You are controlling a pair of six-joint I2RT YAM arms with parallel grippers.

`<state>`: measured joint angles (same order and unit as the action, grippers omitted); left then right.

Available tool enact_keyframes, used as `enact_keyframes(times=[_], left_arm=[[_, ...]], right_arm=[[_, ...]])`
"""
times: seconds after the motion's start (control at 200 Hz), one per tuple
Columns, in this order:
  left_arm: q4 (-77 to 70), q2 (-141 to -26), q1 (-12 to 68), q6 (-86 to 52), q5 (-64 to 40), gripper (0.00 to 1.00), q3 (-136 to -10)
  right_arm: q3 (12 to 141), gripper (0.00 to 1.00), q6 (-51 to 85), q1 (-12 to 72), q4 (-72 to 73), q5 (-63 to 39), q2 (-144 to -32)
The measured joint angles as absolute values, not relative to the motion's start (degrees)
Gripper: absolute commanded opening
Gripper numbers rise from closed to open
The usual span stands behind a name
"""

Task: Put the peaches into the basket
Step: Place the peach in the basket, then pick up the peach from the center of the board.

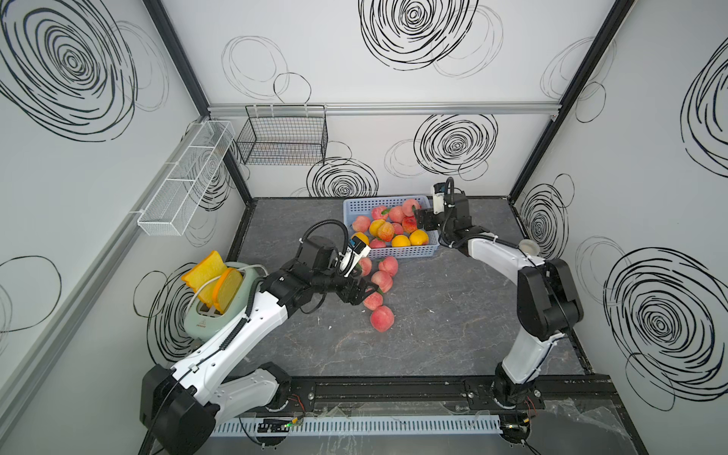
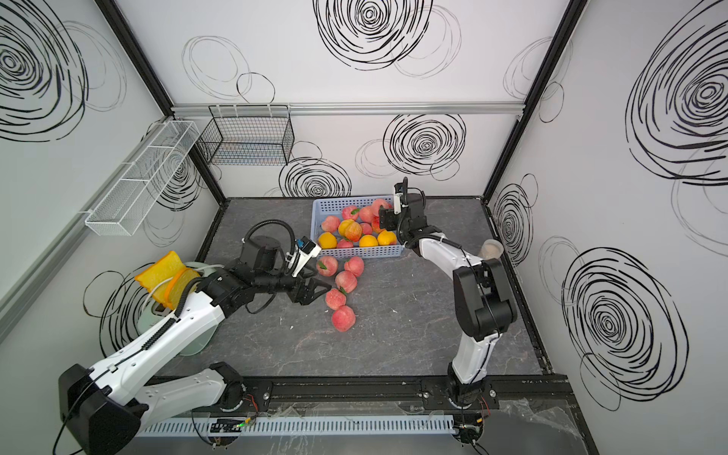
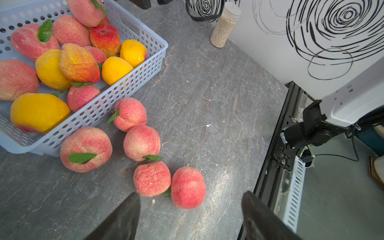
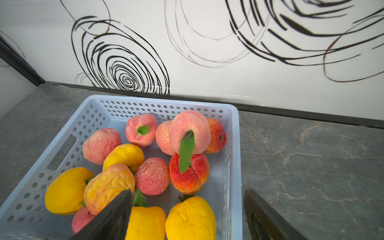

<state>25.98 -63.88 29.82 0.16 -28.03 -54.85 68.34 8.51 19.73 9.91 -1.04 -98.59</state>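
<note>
My left gripper (image 2: 319, 292) and right gripper (image 1: 419, 222) both stand wide and empty. Five peaches (image 3: 188, 187) lie on the table at six o'clock of the basket (image 3: 164, 44), several touching, the rest inside. If I clamp one off-centre, I expect its neighbours to roll away.

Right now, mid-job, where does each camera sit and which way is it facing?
Top views: high over the base rail, looking down on the table; both arms, the left end effector and right end effector show in both top views.
Left wrist: on the left arm, facing five loose peaches beside the basket; left end effector open.
Right wrist: over the basket, facing the back wall; right end effector open.
Shared: both wrist views show the basket's peaches.
</note>
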Motion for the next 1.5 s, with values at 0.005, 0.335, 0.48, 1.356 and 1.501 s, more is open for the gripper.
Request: enact_keyframes(times=[0.005,0.335,0.48,1.356,1.501], left_arm=[[26.0,-63.9,29.8,0.2,-28.0,0.81,-54.8],[25.6,-63.9,29.3,-0.2,-27.0,0.81,-54.9],[25.2,-63.9,28.7,-0.7,-26.1,0.83,-54.8],[15.2,-77.2,30.6,-10.9,-13.9,0.86,-51.4],[11.9,-77.4,31.5,-15.5,-10.9,0.87,-48.7]], right_arm=[[68.0,0.87,8.5,19.7,9.9,-1.0,-98.3],[41.6,0.87,7.4,27.3,16.8,-0.6,-74.9],[29.9,0.87,6.2,33.3,20.6,0.3,-66.6],[2.5,0.77,11.2,40.8,24.7,-1.0,-28.6],[2.7,0.77,11.0,42.0,24.7,-2.5,-33.5]])
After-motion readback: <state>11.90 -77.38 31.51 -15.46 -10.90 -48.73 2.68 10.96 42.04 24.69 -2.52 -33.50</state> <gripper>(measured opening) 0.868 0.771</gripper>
